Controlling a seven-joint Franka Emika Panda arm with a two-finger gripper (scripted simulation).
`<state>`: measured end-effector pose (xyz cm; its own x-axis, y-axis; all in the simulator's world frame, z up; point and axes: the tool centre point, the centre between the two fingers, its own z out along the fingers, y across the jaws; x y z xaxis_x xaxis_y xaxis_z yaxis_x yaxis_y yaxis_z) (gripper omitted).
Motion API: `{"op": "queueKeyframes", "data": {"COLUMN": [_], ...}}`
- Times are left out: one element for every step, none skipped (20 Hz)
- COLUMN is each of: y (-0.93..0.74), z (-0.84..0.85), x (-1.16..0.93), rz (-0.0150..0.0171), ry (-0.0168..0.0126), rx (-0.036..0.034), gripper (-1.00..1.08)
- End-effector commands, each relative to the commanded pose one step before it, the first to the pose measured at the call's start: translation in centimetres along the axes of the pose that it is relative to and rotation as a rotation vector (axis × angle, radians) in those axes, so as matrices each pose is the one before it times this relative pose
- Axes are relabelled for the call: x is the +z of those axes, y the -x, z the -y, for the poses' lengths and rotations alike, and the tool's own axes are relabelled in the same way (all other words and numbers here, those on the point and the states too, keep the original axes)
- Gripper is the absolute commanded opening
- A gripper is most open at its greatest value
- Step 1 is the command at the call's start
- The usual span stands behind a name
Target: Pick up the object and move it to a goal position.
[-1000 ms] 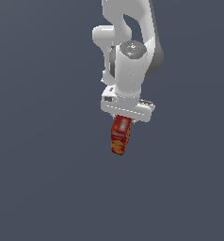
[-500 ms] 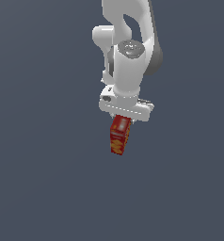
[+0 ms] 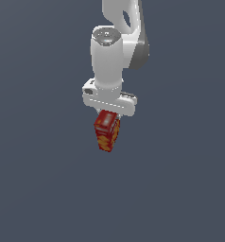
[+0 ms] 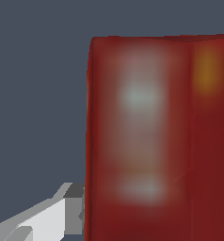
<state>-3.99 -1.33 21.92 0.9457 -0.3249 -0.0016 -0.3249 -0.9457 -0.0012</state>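
Note:
A small red box (image 3: 107,131) with yellow-orange pictures hangs below the white arm in the exterior view, clear of the grey ground. My gripper (image 3: 108,115) is shut on the box's upper end; its fingers are mostly hidden behind the box and the hand. In the wrist view the box (image 4: 156,136) fills most of the picture, red with a blurred whitish label, and one grey fingertip (image 4: 74,207) presses against its side. The other finger is out of view.
Plain dark grey ground (image 3: 38,189) lies all around, with no other objects or edges in sight. The white arm (image 3: 116,47) rises above the hand.
The arm's wrist has turned and the hand with the box has shifted slightly toward the exterior view's left. The box stays held in the gripper.

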Motion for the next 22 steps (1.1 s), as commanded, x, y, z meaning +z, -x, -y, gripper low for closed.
{"op": "queueKeyframes", "data": {"y": [-0.558, -0.249, -0.261, -0.263, -0.267, -0.271, -0.276, -0.28, -0.283, -0.279, -0.267, -0.258, -0.245, -0.233, -0.218, -0.204, -0.187, -0.172, -0.155, -0.136, -0.115, -0.095], "z": [-2.622, -1.178, -1.216, -1.211, -1.214, -1.212, -1.209, -1.206, -1.184, -1.152, -1.067, -1.011, -0.923, -0.866, -0.775, -0.716, -0.624, -0.564, -0.487, -0.41, -0.321, -0.262], "x": [-1.14, -0.49, -0.499, -0.504, -0.505, -0.504, -0.502, -0.5, -0.496, -0.476, -0.448, -0.417, -0.389, -0.356, -0.328, -0.294, -0.266, -0.232, -0.2, -0.169, -0.142, -0.109], "rz": [-0.00152, 0.0, 0.00014, 0.0, 0.0, 0.0, 0.0, 0.0, -0.00003, 0.0, -0.00005, 0.0, -0.00005, 0.0, -0.00005, 0.0, -0.00005, 0.0, 0.0, 0.0, -0.00004, 0.0], "ry": [-0.00099, 0.0, -0.00047, 0.0, 0.0, 0.0, 0.0, 0.0, 0.00048, 0.0, 0.00048, 0.0, 0.00048, 0.0, 0.00048, 0.0, 0.00048, 0.0, 0.0, 0.0, 0.00049, 0.0], "rx": [0.00121, 0.0, 0.0, 0.0, 0.0, 0.0, 0.0, 0.0, -0.00006, 0.0, -0.00004, 0.0, -0.00004, 0.0, -0.00004, 0.0, -0.00003, 0.0, 0.0, 0.0, 0.00003, 0.0], "gripper": [-1.0, -1.0, -1.0, -1.0, -1.0, -1.0, -1.0, -1.0, -1.0, -1.0, -1.0, -1.0, -1.0, -1.0, -1.0, -1.0, -1.0, -1.0, -1.0, -1.0, -1.0, -1.0]}}
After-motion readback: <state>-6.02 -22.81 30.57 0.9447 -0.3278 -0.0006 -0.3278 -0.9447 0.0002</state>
